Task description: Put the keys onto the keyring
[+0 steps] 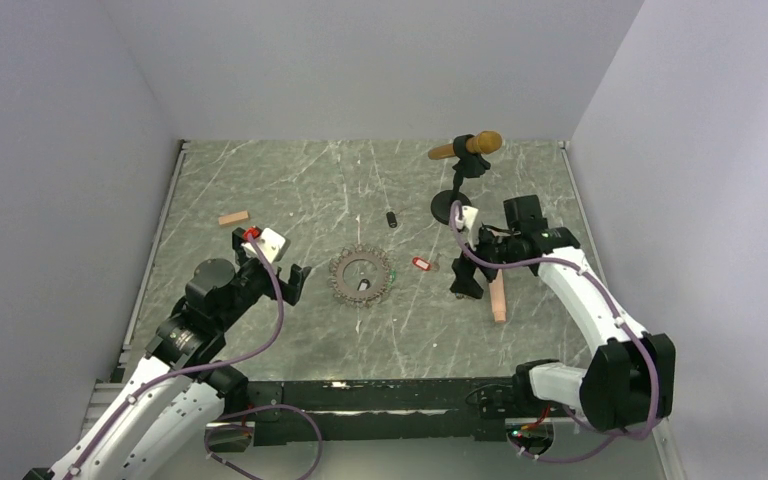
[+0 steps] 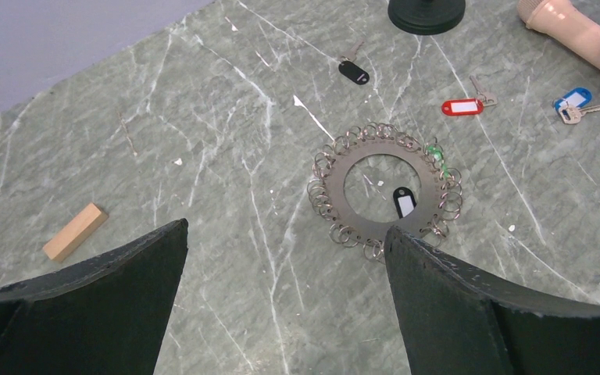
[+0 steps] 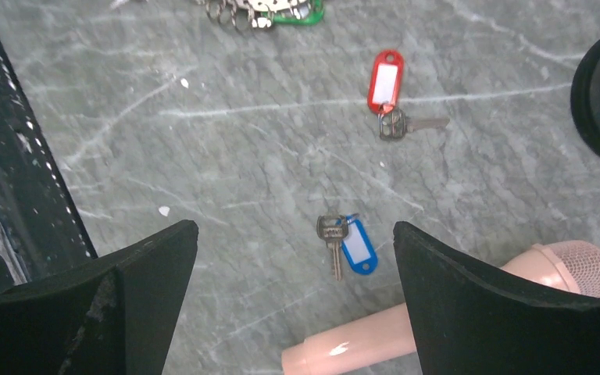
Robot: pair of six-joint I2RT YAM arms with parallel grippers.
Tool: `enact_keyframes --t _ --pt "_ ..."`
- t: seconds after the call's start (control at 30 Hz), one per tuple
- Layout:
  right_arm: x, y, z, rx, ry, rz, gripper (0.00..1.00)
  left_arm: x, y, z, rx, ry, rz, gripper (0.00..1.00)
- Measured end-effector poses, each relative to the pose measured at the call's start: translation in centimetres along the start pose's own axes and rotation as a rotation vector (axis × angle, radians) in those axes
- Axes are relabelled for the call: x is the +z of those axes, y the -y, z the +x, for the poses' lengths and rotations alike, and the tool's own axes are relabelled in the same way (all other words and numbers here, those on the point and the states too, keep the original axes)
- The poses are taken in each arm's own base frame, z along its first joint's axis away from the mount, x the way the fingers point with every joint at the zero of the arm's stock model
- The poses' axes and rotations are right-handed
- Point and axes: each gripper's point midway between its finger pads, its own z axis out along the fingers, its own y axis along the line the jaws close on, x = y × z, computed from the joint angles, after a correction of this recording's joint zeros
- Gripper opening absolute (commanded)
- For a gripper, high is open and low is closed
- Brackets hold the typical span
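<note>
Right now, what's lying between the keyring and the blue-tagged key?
The red-tagged key lies roughly midway between the keyring and the blue-tagged key, with nothing else on that stretch. The left wrist view shows it best.

Left arm (image 1: 155, 395): white moulded shell links, black cylindrical joints. Right arm (image 1: 588, 300): same build. A thin purple cable (image 1: 280, 300) loops along each. White camera block (image 1: 272, 242) at the left wrist, with a small red part beside it, possibly a connector. Black base rail (image 1: 380, 405) joins both. Left gripper (image 2: 285, 230) and right gripper (image 3: 295, 226): fingers (image 2: 476, 312) are broad matte-black wedges with grainy edges.
</note>
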Motion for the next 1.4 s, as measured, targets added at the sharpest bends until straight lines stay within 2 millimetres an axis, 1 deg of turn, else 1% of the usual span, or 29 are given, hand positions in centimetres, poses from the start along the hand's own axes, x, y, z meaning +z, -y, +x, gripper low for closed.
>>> enact_keyframes --t 0.1,0.17,0.23,0.3,0.37,0.47,0.57,0.63,0.7,0.9,0.97,1.03,1.1,1.33,1.4 --pt "1.0 1.8 1.2 0.043 -0.108 0.041 0.94 0.2 0.1 0.4 -0.001 -0.017 0.006 0.99" --pt "1.8 2.6 2.4 0.069 -0.179 0.067 0.82 0.2 0.1 0.5 -0.002 -0.022 0.007 0.99" --pt "2.7 3.0 3.9 0.1 -0.257 0.086 0.7 0.3 0.0 0.5 -0.003 -0.023 0.005 0.99" --pt "3.6 3.2 5.0 0.149 -0.323 0.09 0.64 0.3 0.0 0.6 -0.004 -0.025 0.004 0.99" --pt "4.4 3.7 5.6 0.197 -0.36 0.092 0.58 0.3 0.0 0.6 -0.005 -0.027 0.006 0.99" --pt "5.1 4.1 6.1 0.254 -0.392 0.103 0.53 0.5 0.0 0.9 -0.007 -0.038 0.01 0.99" --pt "5.3 4.0 6.3 0.292 -0.401 0.111 0.46 0.5 0.0 1.1 -0.008 -0.049 0.013 0.99" --pt "5.3 3.9 6.3 0.306 -0.4 0.11 0.37 0.5 -0.1 1.2 -0.009 -0.052 0.011 0.99" --pt "5.6 3.7 6.4 0.321 -0.404 0.103 0.31 0.5 -0.2 1.2 -0.011 -0.052 0.008 0.99" --pt "7.0 3.4 7.3 0.36 -0.451 0.068 0.23 0.5 -0.3 1.3 -0.015 -0.052 0.01 0.99" --pt "7.3 3.2 7.6 0.367 -0.465 0.06 0.18 0.5 -0.3 1.2 -0.015 -0.051 0.01 0.99" --pt "7.3 3.0 7.7 0.367 -0.473 0.059 0.12 0.5 -0.3 1.2 -0.016 -0.05 0.009 1.0" --pt "7.3 3.0 7.6 0.367 -0.475 0.059 0.01 0.5 -0.3 1.2 -0.017 -0.05 0.009 0.99" --pt "7.2 2.9 7.5 0.36 -0.481 0.054 0.0 0.5 -0.2 1.2 -0.02 -0.047 0.021 0.99" --pt "7.0 2.8 6.9 0.343 -0.465 0.038 0.0 0.4 0.2 0.8 -0.021 -0.031 0.044 0.99"
